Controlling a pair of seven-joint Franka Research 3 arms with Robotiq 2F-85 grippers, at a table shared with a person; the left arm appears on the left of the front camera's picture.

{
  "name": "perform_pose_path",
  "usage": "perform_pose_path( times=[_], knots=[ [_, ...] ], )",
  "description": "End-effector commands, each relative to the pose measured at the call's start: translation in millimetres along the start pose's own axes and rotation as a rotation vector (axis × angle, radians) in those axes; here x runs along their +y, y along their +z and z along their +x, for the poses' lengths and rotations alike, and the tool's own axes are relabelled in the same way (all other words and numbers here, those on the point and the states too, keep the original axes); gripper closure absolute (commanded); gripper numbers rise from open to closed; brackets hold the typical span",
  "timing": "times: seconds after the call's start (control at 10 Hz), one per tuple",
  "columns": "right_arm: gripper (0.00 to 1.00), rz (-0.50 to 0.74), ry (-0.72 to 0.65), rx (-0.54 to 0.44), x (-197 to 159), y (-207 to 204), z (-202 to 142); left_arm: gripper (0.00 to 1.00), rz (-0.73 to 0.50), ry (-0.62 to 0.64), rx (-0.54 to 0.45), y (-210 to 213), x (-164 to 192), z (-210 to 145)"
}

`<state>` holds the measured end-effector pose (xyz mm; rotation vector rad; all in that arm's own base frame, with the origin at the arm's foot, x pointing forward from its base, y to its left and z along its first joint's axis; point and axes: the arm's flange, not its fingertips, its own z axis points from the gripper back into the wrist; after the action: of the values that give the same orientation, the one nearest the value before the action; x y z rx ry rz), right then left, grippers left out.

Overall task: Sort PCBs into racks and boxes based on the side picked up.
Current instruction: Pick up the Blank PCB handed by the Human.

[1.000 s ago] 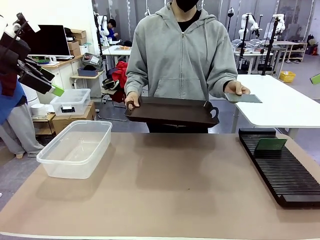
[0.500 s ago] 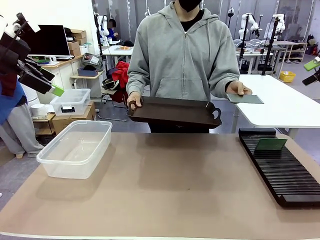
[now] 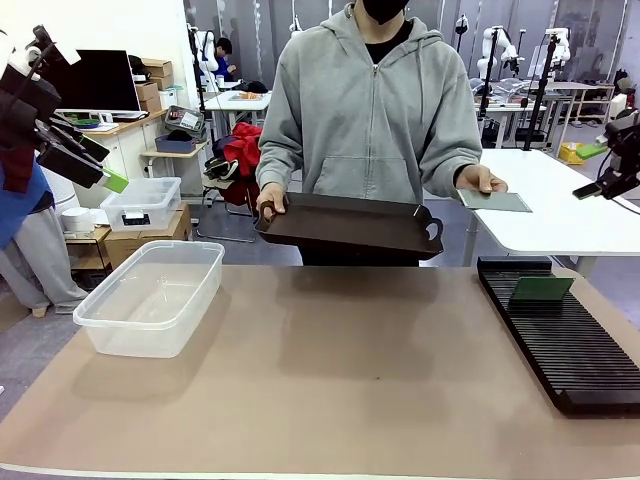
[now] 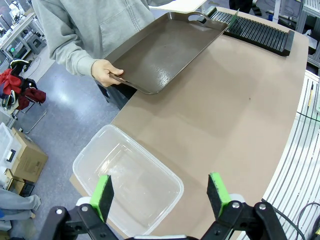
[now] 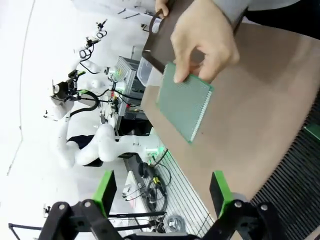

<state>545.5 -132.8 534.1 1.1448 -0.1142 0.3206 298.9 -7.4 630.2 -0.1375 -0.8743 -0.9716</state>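
Note:
Across the table a person holds out a green PCB flat in one hand, and a dark tray in the other. In the right wrist view that PCB hangs under the person's fingers, well beyond my open right gripper. My right gripper hovers at the far right, a short way from the board. A second PCB stands in the black rack. The clear box sits at left. High at the left, my left gripper is open and empty, above the box.
The tray is held over the table's far edge, with the rack to its right. A white table stands behind the rack at right. A small lidded bin and boxes sit off the table at back left.
My right gripper has come in from the right edge and moved down and left toward the held board. The person has shifted slightly right. The left arm has not moved.

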Motion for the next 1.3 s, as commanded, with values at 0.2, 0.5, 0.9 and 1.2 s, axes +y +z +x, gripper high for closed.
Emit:
perform_pose_path(
  times=[0.2,0.5,0.9,1.2],
  knots=[
    [0.00,0.002,0.004,-0.004,11.7,5.5,-3.2,0.00,-0.008,0.000,0.007,-0.8,-0.1,-1.5],
    [0.00,0.141,-0.109,-0.021,-22.6,-3.6,8.0,0.00,-0.008,0.000,0.007,-0.8,-0.1,-1.5],
    [0.00,0.247,-0.226,-0.022,-50.2,-30.2,16.6,0.00,-0.008,0.000,0.007,-0.8,-0.1,-1.5],
    [0.00,0.301,-0.249,-0.015,-68.7,-50.3,28.6,0.00,-0.008,0.000,0.007,-0.8,-0.1,-1.5]
  ],
)
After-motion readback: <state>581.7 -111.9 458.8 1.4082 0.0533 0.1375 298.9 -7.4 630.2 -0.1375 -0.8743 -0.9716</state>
